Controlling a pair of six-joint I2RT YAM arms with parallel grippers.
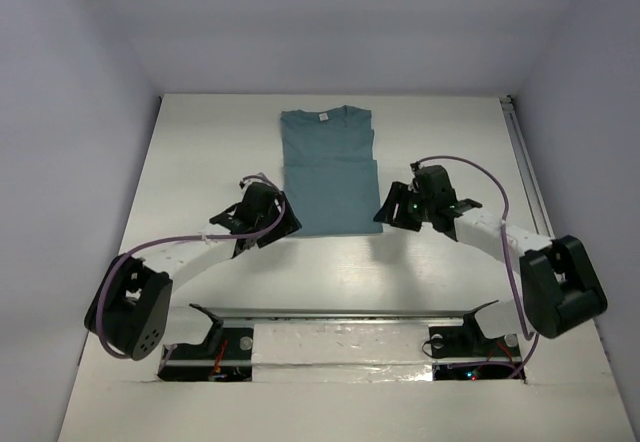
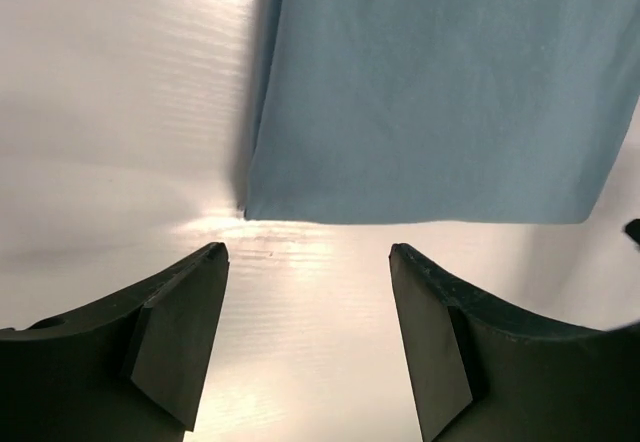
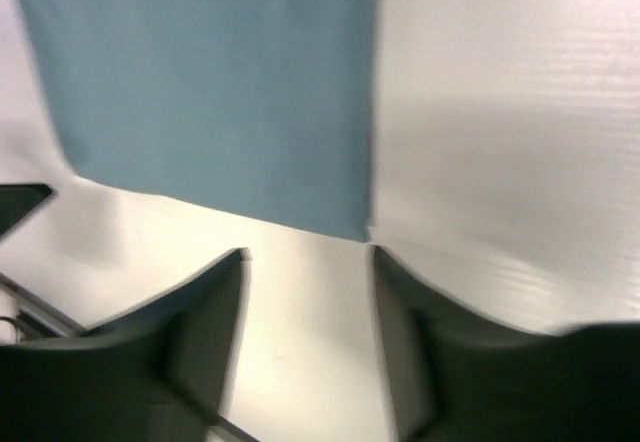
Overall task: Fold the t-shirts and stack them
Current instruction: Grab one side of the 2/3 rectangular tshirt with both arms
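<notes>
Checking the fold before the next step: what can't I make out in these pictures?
- Text on the label: too small in the top view.
- Neck end of the t-shirt: cut off by the top edge in both wrist views.
- The right hand: blurred in the right wrist view.
- Layers folded under: hidden by the top cloth in all views.

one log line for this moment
t-shirt: folded narrow, flat on table | left gripper: open, near folded bottom edge's left corner | right gripper: open, near folded bottom edge's right corner
</notes>
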